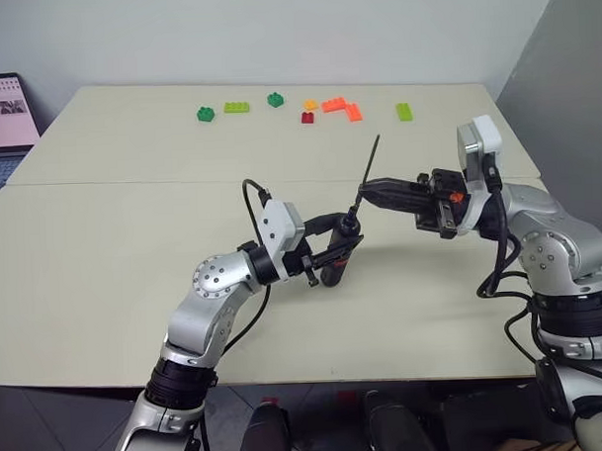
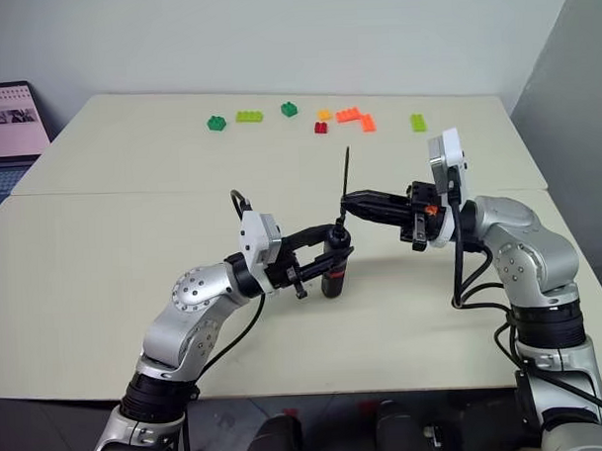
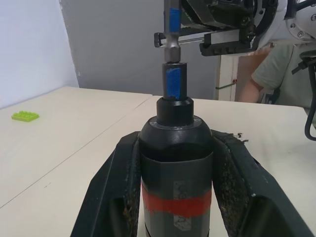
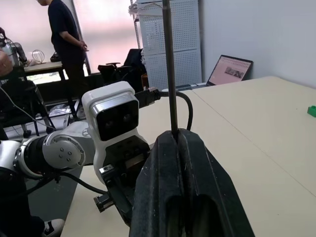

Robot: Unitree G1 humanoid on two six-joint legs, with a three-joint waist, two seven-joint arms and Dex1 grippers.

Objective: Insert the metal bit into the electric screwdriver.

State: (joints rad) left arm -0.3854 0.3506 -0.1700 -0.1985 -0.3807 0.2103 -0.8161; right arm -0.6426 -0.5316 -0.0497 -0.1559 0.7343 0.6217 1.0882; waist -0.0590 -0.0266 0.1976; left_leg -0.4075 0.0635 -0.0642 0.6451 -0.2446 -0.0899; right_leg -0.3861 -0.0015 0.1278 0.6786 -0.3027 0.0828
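My left gripper (image 1: 339, 246) is shut on the electric screwdriver (image 1: 333, 265), a black cylinder with a red band (image 3: 175, 205), and holds it upright above the table with its narrow tip (image 3: 174, 81) pointing up. My right gripper (image 1: 365, 193) reaches in from the right and is shut on the lower part of the metal bit (image 1: 371, 162), a thin grey rod that stands nearly upright. In the left wrist view the bit's (image 3: 171, 29) lower end sits right on top of the screwdriver's tip, in line with it. The right wrist view shows the bit (image 4: 169, 64) rising from between the shut fingers (image 4: 197, 163).
Several green, red and orange toy bricks (image 1: 332, 105) lie along the far side of the beige table (image 1: 104, 252). A laptop (image 1: 3, 122) stands off the table's far left corner. One person (image 4: 64, 39) stands in the background; a second one (image 3: 276, 69) sits behind the right arm.
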